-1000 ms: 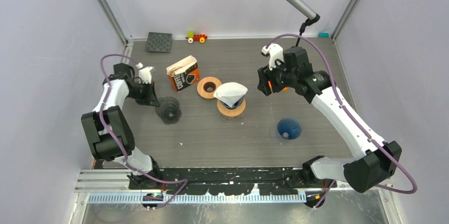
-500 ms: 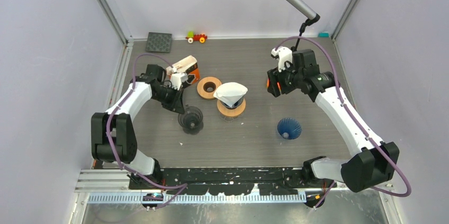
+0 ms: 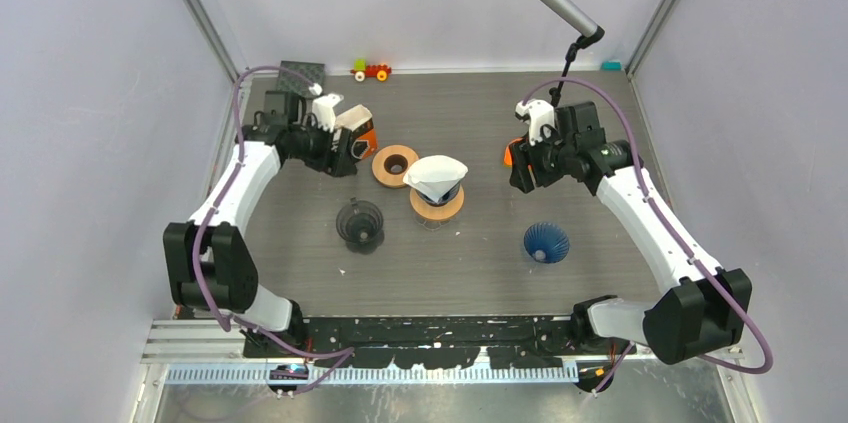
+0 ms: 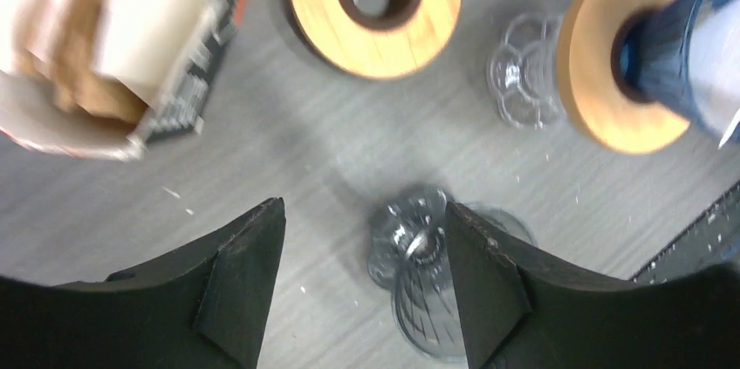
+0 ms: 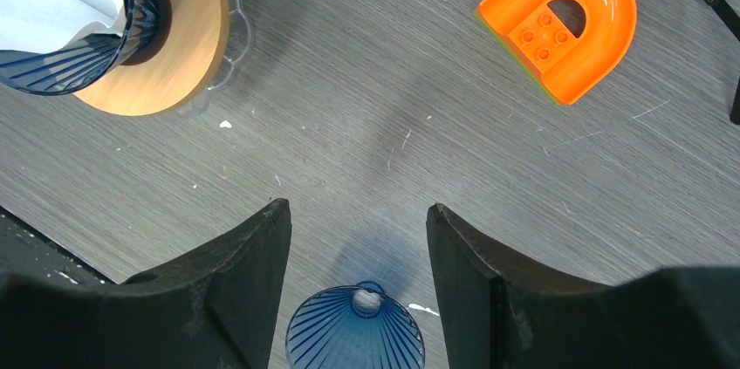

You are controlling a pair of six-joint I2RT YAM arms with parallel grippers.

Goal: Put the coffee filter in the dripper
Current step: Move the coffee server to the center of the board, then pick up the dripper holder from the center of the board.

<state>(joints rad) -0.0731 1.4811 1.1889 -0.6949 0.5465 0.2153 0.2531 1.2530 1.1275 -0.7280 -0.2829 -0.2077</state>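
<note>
okay, left gripper [image 4: 364, 229] wide, empty, above the clear dripper [image 4: 419, 277]; i'd reach into the carton [image 4: 105, 55] and pinch just one filter, lightly.

My left gripper [image 4: 362, 212] sits at far left, raised, jaws spread and holding nothing; my right gripper [image 5: 356, 212] hangs at far right, jaws slightly less wide, pointing down.

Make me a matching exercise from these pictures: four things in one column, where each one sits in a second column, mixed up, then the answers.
Things
1 coffee filter
2 loose blue dripper
3 smoky clear dripper
4 orange arch block

Places
A nearest the front, on the right
B lying flat, further back on the right
C inside the dripper on the wooden base
D standing alone, left of centre

Pairs: 1-C, 2-A, 3-D, 4-B
</note>
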